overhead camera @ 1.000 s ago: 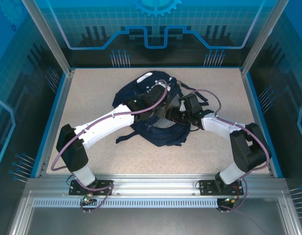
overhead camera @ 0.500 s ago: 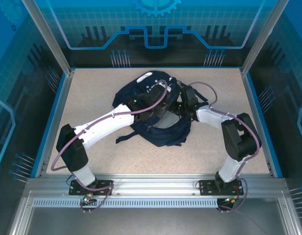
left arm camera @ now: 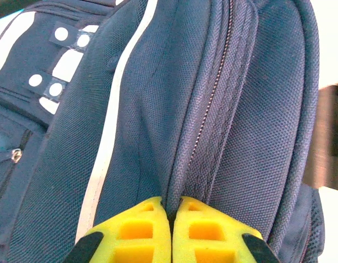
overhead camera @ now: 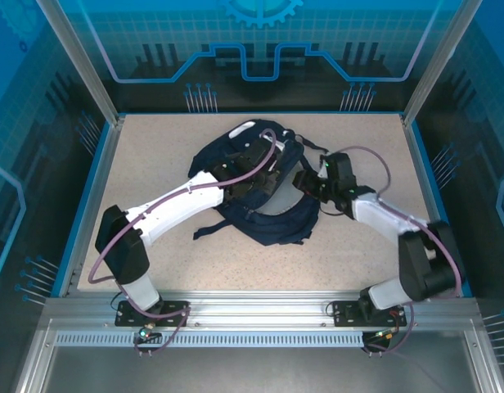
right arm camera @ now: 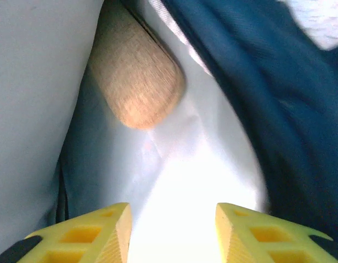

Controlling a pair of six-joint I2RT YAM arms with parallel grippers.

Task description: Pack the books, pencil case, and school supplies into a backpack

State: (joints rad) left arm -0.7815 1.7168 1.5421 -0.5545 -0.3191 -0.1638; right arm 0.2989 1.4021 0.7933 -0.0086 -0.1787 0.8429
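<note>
Two fingers of the left gripper pressed together, pinching a raised fold of the backpack just beside its zip; white stripe runs along the left of the fold, white patches further up.

Right gripper spread wide and holding nothing; it looks into the bag's pale lining; pencil case lies ahead of the fingers inside the opening, one rounded end toward the camera, apart from both tips; navy fabric hangs along the right.

Left arm stretched long on a diagonal from its near-left base to the middle of the bag; right arm folded, elbow pushed out near the right rim, forearm angled back left to the bag's right side.

Backpack sits mid-table, slightly toward the far side; bare table on every side, narrowest on the far side; books cannot be made out.
</note>
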